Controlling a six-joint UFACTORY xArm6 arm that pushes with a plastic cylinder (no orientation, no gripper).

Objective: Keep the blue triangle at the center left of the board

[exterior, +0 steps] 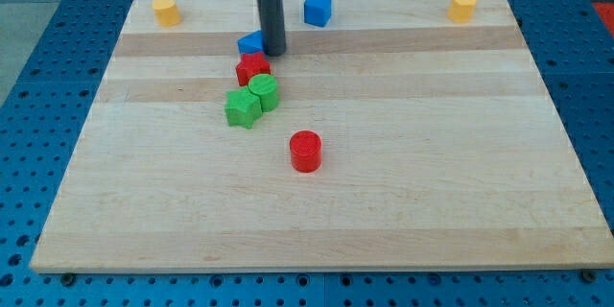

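Note:
The blue triangle [251,43] lies near the view's top, left of the board's middle, partly hidden behind my rod. My tip [274,53] rests on the board right beside the triangle's right edge, touching or nearly touching it. Just below the triangle sits a red block [252,67], with a green cylinder [264,90] and a green block [243,108] packed close under it.
A blue cube [318,9] stands at the view's top middle. A yellow block [167,10] is at the top left corner and another yellow block [463,5] at the top right. A red cylinder [305,151] stands near the middle of the wooden board [460,173].

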